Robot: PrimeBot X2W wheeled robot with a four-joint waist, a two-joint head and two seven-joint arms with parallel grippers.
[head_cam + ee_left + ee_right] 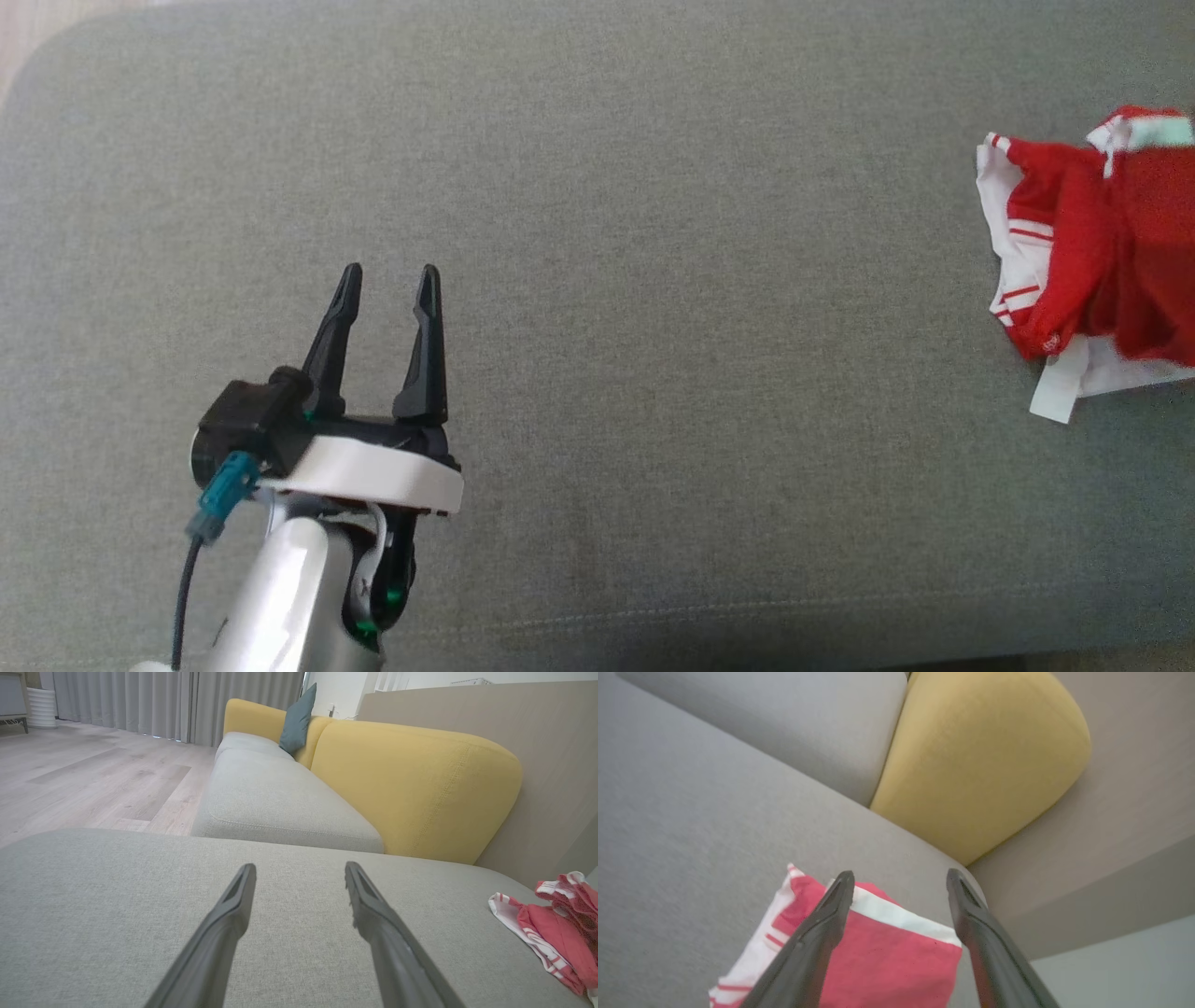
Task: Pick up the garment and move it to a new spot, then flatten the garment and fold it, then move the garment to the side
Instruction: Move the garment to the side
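Bearing the garment (pixel 1092 233), grey cushion (pixel 653 187) abuts yellow backrest (pixel 411 788).

The garment (pixel 1074 233) is red with white trim and thin red stripes on the white. It lies crumpled in a loose heap at the far right of the grey cushion (pixel 597 280), 1 white strip poking out at its near edge.

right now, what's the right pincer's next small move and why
Probably lift the right pincer clear of the bunched red and white fabric garment: its jaws stand open over it, gripping nothing, and it lies on the grey fabric cushion.
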